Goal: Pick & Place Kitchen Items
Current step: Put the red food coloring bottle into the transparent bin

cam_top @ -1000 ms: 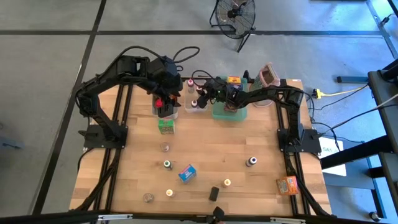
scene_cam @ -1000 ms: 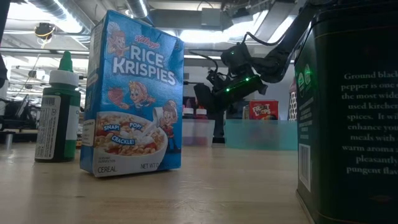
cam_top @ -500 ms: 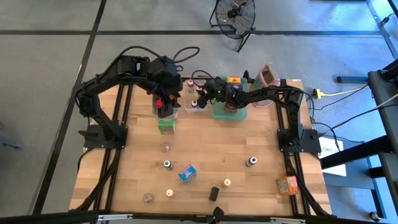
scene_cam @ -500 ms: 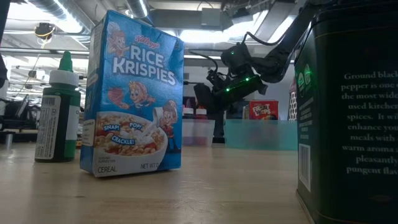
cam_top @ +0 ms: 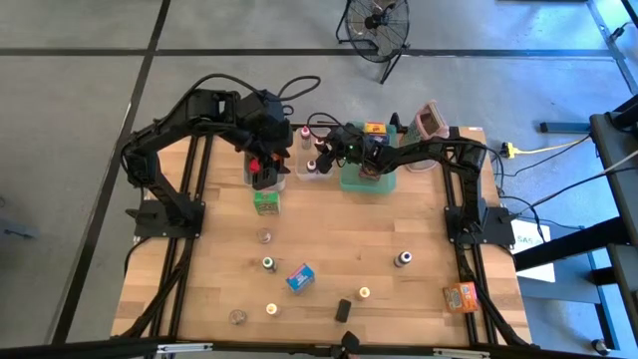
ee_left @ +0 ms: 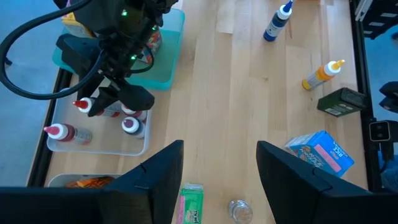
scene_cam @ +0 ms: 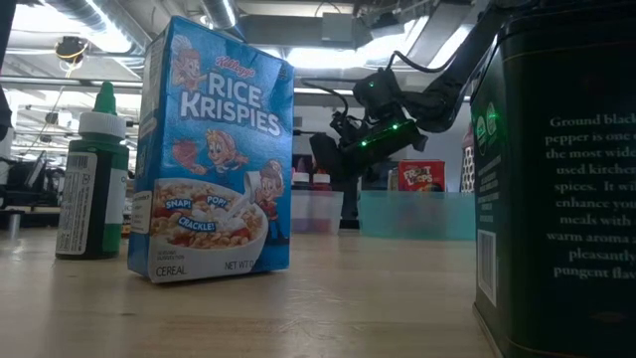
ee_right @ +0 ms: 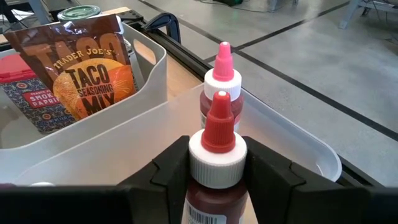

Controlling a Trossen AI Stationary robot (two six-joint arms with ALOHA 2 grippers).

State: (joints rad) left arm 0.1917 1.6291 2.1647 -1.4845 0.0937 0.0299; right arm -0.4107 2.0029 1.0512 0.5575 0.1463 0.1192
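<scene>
Bottle (ee_right: 215, 171) with a red cap is pinched between the right gripper (ee_right: 215, 180) fingers, held in the clear bin (ee_right: 298, 140) at the table's far edge. One pink-capped bottle (ee_right: 222, 87) stands in that bin right behind it. Left gripper (ee_left: 219, 177) hangs open over the neighbouring bin, holding nothing
</scene>
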